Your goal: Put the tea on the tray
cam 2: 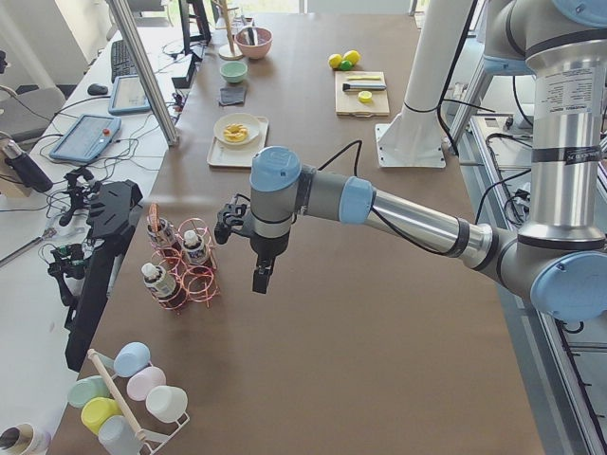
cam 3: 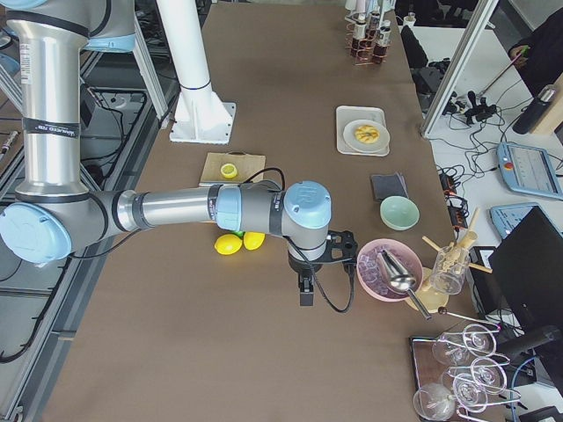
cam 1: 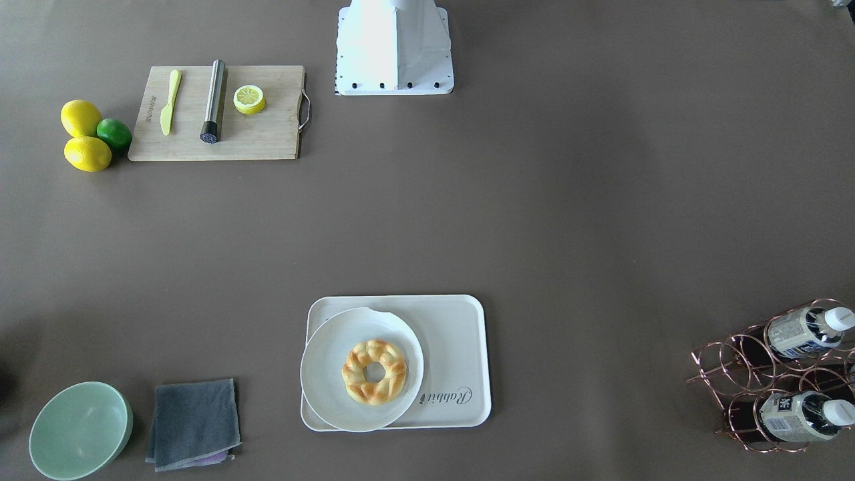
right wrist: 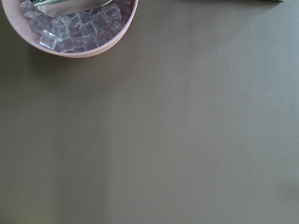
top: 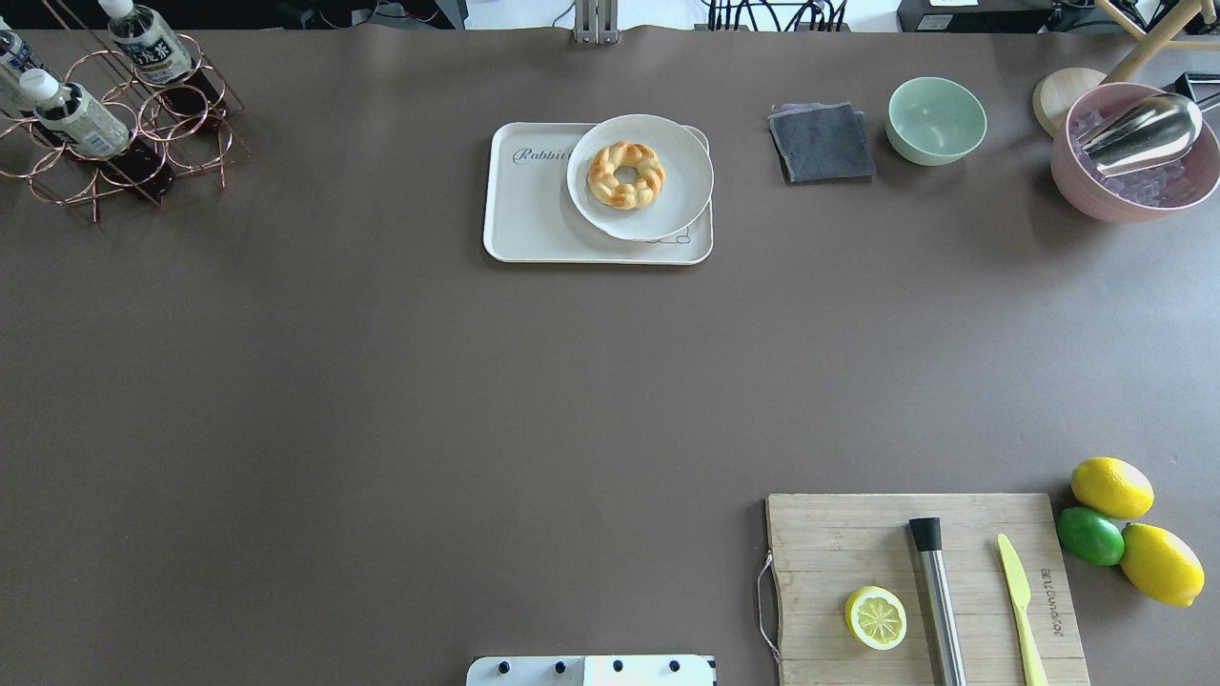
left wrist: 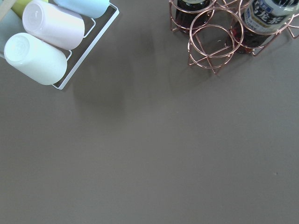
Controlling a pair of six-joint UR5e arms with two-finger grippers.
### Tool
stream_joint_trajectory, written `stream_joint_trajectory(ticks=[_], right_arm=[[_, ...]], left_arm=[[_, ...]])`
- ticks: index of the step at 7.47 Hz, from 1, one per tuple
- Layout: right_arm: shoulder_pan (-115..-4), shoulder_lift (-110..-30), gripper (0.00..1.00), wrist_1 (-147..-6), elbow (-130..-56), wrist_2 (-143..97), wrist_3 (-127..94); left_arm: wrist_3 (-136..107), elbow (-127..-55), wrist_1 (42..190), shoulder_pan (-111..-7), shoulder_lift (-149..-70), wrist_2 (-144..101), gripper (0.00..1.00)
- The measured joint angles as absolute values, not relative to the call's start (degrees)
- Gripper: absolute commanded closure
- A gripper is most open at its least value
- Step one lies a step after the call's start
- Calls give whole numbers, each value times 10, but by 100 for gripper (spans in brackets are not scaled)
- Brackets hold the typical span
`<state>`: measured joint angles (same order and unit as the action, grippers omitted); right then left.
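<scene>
Copper wire cradles the tea (cam 2: pixel 196 251): it lies in a small rack (cam 2: pixel 201 284) beside other bottles (cam 2: pixel 158 282), not yet on the tray (top: pixel 534 214). In the left side view the left gripper (cam 2: pixel 259 282) hangs fingers-down over bare table just short of the rack. The bottle sits ahead of the fingers, away from the robot's base, and below them. The left wrist view agrees: the rack is in its upper right corner with only table under the camera, so the tea also lies a little to the fingers' right. The bottle's long axis is slanted, neither upright nor flat, with the white cap raised and the dark base sunk in the rings. Which way the cap leans across the table I cannot settle. I judge the approach must run forward and down to meet the bottle across that slant, likely near the capped end that stands free of the wire. The right gripper (cam 3: pixel 305 296) hangs well apart at the table's other end, near the pink ice bowl (top: pixel 1120 208), so the left arm is plainly nearer. Neither wrist view shows fingers, so I cannot tell whether either pair is spread or closed. Farther to the fingers' right, the tray's bare strip faces the rack; the plate (top: pixel 667 205) covers the rest.
</scene>
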<state>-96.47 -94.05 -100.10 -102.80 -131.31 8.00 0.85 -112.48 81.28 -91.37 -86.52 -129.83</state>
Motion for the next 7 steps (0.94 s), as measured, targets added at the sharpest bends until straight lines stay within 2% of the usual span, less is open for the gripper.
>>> stream_joint_trajectory(ticks=[3, 7], right_arm=[[-966, -943, 0, -1001, -1027, -1312, 79], [-967, -943, 0, -1001, -1022, -1311, 75]], left_arm=[[-89, -1184, 834, -872, -865, -1309, 3], [-191, -1156, 1046, -827, -843, -1295, 2]])
